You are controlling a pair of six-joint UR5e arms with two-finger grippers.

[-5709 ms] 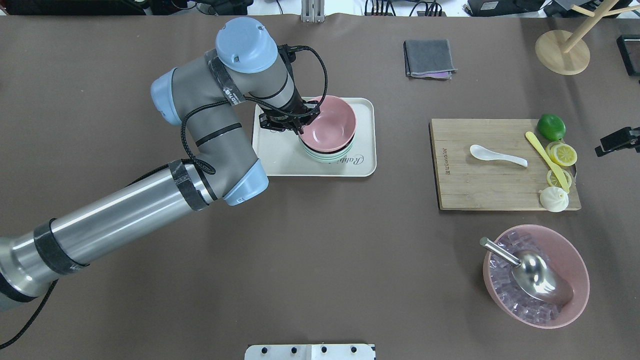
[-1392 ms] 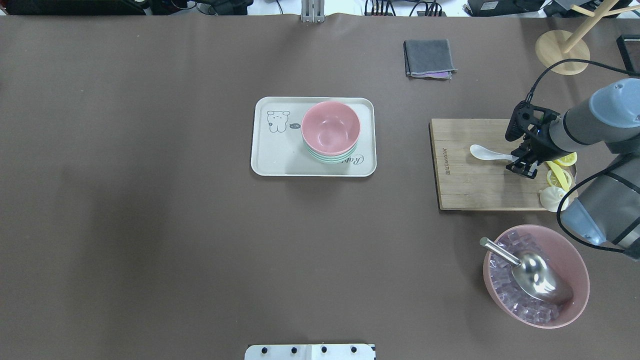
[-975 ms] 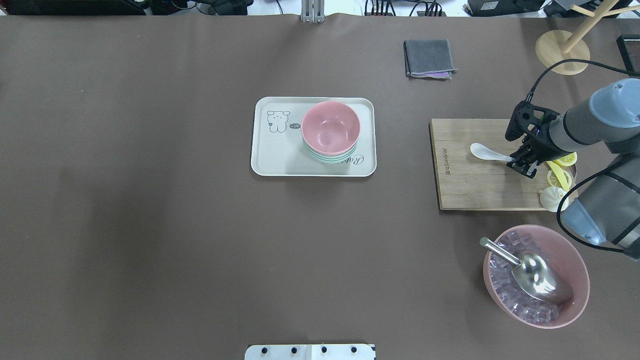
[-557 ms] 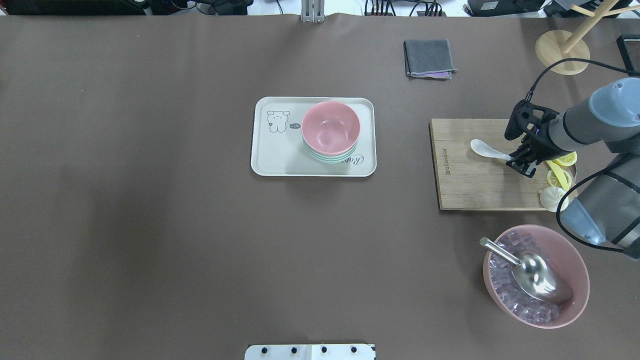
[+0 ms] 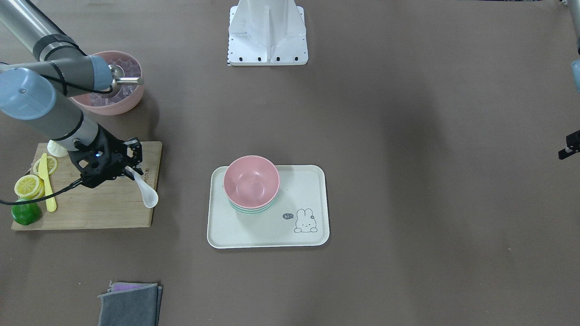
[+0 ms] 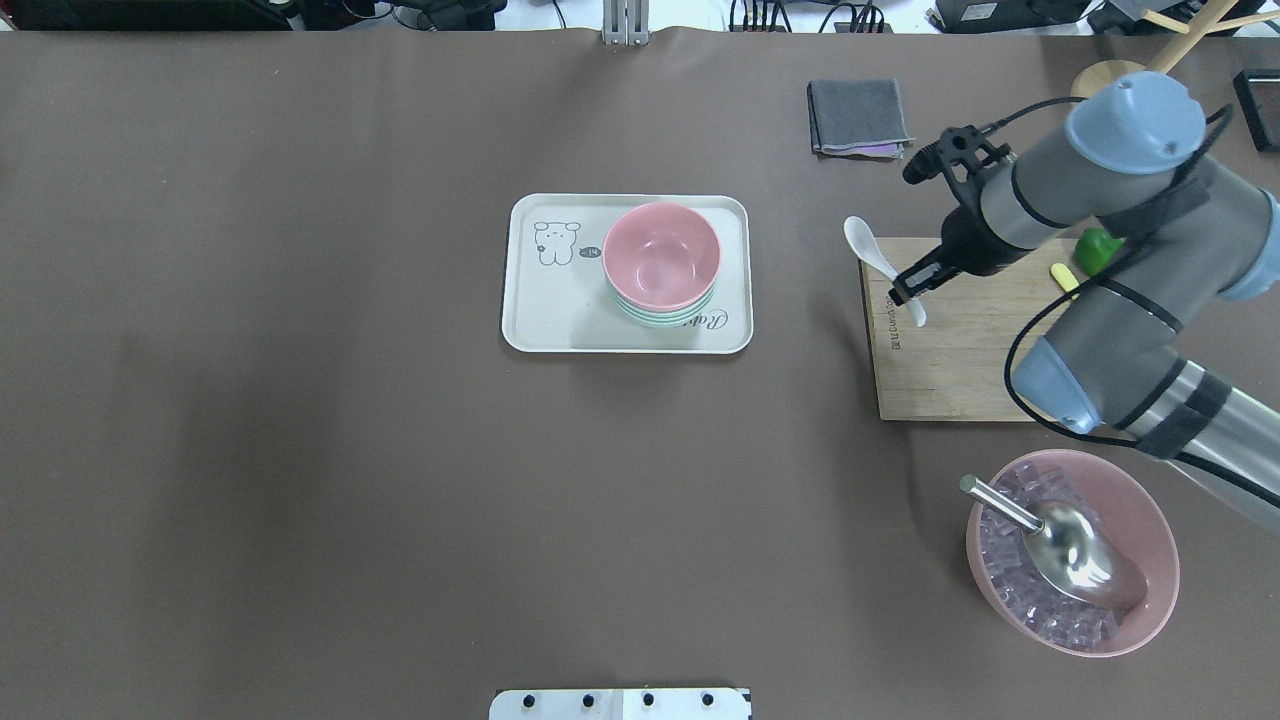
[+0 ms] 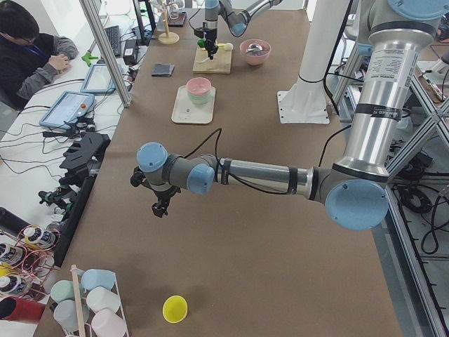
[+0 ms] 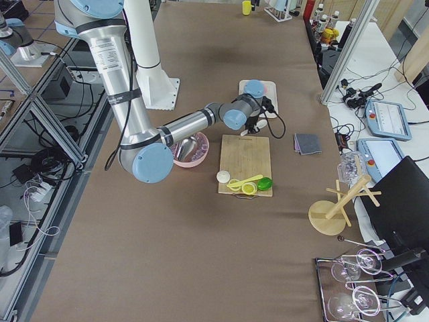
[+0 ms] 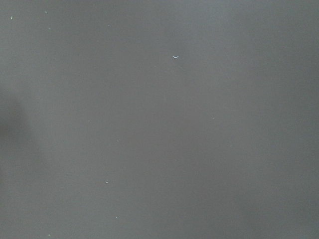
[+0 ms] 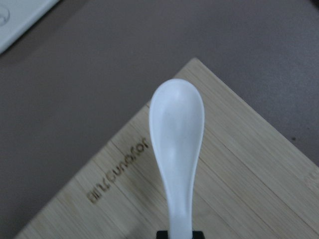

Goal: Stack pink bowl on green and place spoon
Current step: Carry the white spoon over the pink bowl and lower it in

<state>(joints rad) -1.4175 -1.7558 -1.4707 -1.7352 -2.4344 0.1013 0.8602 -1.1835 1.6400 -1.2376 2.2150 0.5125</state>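
The pink bowl (image 6: 661, 255) sits nested on the green bowl (image 6: 662, 317) on the cream tray (image 6: 560, 320); the stack also shows in the front view (image 5: 251, 181). My right gripper (image 6: 908, 290) is shut on the handle of the white spoon (image 6: 862, 246) and holds it in the air over the left edge of the cutting board (image 6: 950, 370). The right wrist view shows the spoon (image 10: 177, 129) pointing away, above the board. My left gripper (image 7: 161, 207) hangs far off over bare table; I cannot tell whether it is open or shut.
A pink bowl of ice (image 6: 1150, 520) with a metal scoop (image 6: 1060, 540) stands at the near right. A lime (image 5: 25, 213), lemon slices (image 5: 28, 184) and a yellow knife (image 5: 45, 181) lie on the board. A grey cloth (image 6: 858, 115) lies at the far side.
My left arm let go of the pink bowl and left the overhead view. My right gripper closed on the spoon's handle, lifted it off the board and carried it left toward the tray.
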